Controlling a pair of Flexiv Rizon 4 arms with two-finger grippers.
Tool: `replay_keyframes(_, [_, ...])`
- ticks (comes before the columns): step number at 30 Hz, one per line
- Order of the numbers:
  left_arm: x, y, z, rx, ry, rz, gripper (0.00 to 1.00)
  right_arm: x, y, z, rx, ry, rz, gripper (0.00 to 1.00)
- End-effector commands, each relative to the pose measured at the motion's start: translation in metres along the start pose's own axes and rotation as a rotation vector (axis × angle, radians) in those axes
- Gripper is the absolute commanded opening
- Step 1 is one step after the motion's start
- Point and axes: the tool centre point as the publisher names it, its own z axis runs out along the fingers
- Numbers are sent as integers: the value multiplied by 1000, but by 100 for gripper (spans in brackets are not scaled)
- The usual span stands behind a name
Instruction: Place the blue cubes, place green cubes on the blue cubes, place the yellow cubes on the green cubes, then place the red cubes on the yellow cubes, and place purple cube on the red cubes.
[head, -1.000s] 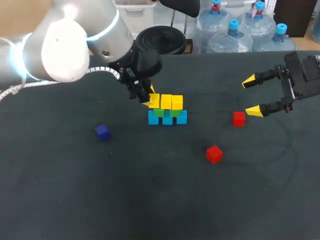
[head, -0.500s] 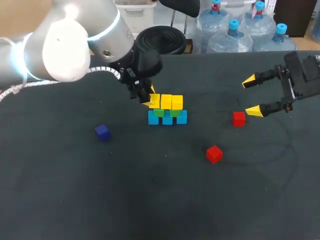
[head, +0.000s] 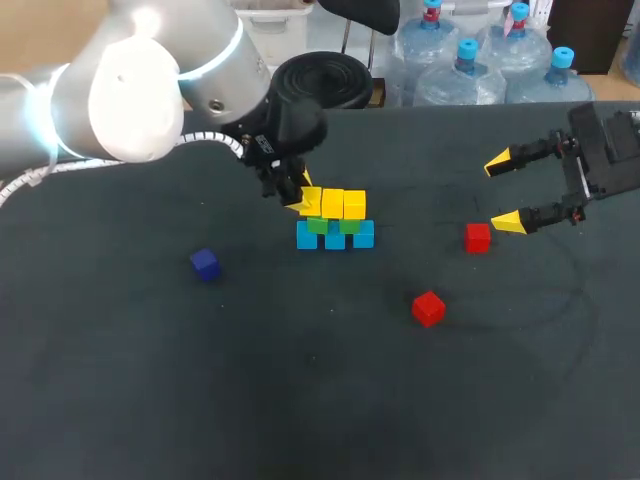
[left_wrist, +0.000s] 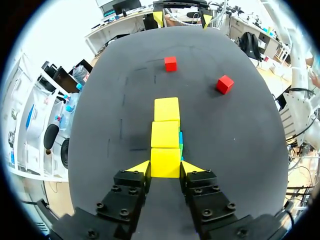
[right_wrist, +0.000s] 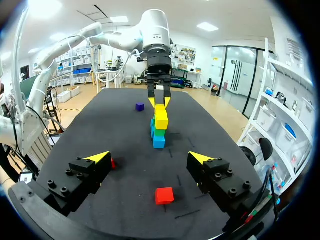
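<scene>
Your left pincer (head: 300, 200) is pinching the end yellow cube (head: 311, 201), the leftmost of the top row on the stack (head: 335, 230) in the upper middle of the frame. That row looks wider than the green cubes (head: 318, 226) under it, so this cube may overhang. If you open unevenly or pull away sideways, it could tip off or nudge its neighbours out of line. Lift straight up. Your right pincer (head: 503, 192) hangs spread at the right, near one red cube (head: 478, 237); a low sweep could knock that cube away.
</scene>
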Motion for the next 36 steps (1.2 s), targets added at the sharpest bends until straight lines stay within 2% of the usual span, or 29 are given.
replay_keyframes(1, [-1,2,0,5,5,1,0,0,0,0,1,-1,-1,100])
replay_keyframes(30, [2,2,5,15,9,2,1,0,0,0,1,-1,-1,100])
replay_keyframes(31, [2,2,5,16,9,3,5,0,0,0,1,-1,-1,100])
replay_keyframes(33, [3,2,5,17,11,3,25,0,0,0,1,-1,-1,100])
replay_keyframes(36, [3,2,5,19,12,1,36,0,0,0,1,-1,-1,100])
